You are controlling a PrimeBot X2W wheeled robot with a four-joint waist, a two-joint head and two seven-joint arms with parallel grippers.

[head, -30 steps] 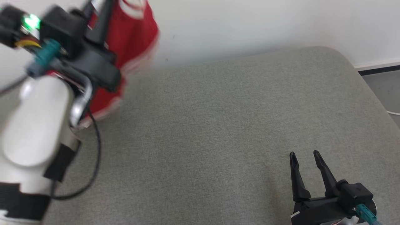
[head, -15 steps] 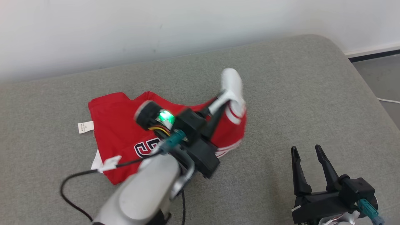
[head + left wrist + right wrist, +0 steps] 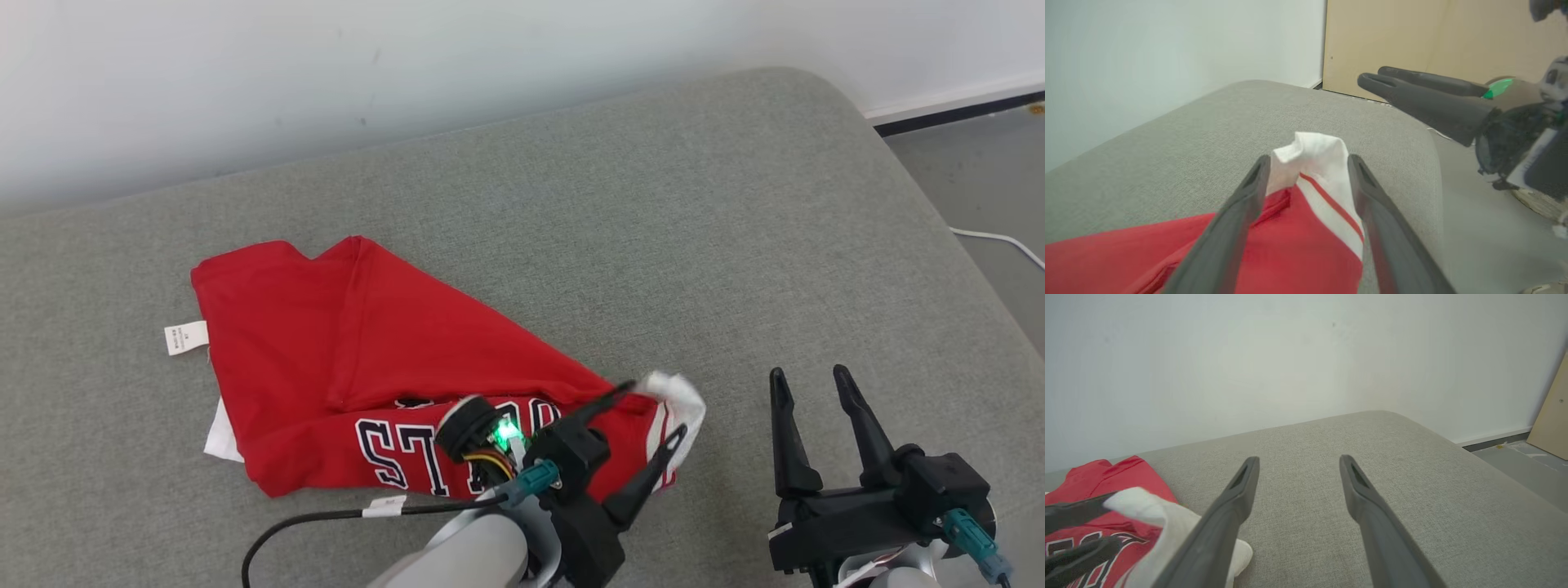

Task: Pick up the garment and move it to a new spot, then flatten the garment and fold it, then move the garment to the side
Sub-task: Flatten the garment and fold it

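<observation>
The red garment (image 3: 392, 343) with white trim and black-and-white lettering lies spread on the grey cushion (image 3: 653, 204), a white label at its left edge. My left gripper (image 3: 653, 412) is open at the garment's right corner. The bunched white-trimmed corner (image 3: 1310, 163) sits loosely between its spread fingers (image 3: 1237, 220). My right gripper (image 3: 808, 376) hovers open and empty over bare cushion, just right of that corner. The right wrist view shows the garment (image 3: 1106, 477) at lower left, the left fingers (image 3: 1073, 512) beside it, and the right gripper (image 3: 1298, 459) over the cushion.
A white wall runs behind the cushion. The cushion's rounded right edge drops to a grey floor (image 3: 980, 180) with a white cable (image 3: 996, 241). A tan board (image 3: 1412, 36) leans beyond it. A black cable (image 3: 326, 516) trails from my left arm.
My left arm swung the garment down from the upper left, laid it out on the cushion, and opened on its corner. The head camera shifted. The right gripper stayed put.
</observation>
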